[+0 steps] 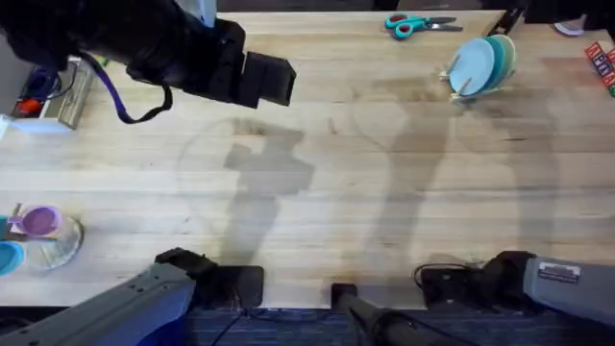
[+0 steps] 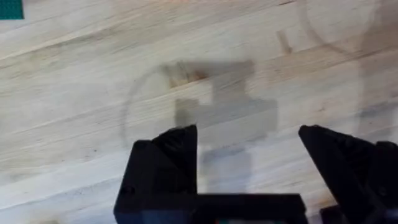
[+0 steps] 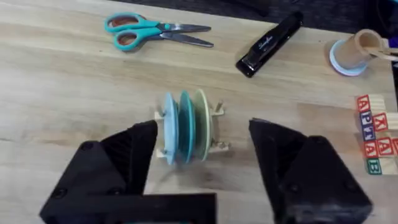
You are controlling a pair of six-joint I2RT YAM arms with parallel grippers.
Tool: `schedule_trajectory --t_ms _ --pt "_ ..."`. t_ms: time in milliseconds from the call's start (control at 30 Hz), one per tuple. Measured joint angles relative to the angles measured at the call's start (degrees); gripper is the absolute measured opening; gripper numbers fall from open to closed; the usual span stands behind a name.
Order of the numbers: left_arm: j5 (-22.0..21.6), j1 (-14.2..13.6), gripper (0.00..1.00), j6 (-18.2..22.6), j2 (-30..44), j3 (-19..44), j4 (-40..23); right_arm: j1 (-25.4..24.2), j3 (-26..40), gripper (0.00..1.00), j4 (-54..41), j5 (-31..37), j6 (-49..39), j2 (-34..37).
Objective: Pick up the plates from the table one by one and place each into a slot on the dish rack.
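Observation:
The dish rack [image 1: 459, 86] stands at the far right of the table [image 1: 317, 192] with three plates upright in its slots. In the right wrist view they are a light blue plate [image 3: 169, 127], a darker teal plate [image 3: 185, 124] and a pale cream plate [image 3: 201, 121], with the wooden rack [image 3: 219, 111] showing at their sides. My right gripper [image 3: 204, 127] is open and empty, with the rack ahead between its fingers, raised high at the table's far right. My left gripper [image 2: 247, 134] is open and empty above bare wood, raised high at the far left [image 1: 269, 82].
Teal scissors [image 1: 421, 23] lie behind the rack, with a black stapler [image 3: 270, 43], a wooden cup on a coaster [image 3: 351, 53] and letter blocks [image 3: 376, 134] nearby. Purple and blue small cups [image 1: 38, 223] sit at the near left edge. A green baseplate corner [image 2: 9, 7] shows.

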Motion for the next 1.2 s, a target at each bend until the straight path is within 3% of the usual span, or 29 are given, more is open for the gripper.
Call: schedule_trajectory --t_ms 67,133,833,1200 --pt "0.00 0.00 0.993 0.00 0.00 0.00 0.02 0.00 0.00 0.980 -2.24 0.01 0.19 -2.13" --pt "0.00 0.00 0.993 0.00 0.00 0.00 0.02 0.00 0.00 0.992 -4.73 0.00 0.24 -4.28" --pt "0.00 0.00 0.994 0.00 0.00 0.00 0.00 0.00 0.00 0.996 -33.42 -2.40 0.85 -30.22" --pt "0.00 0.00 0.993 0.00 0.00 0.00 0.00 0.00 0.00 0.996 -46.85 -2.43 0.85 -39.08"
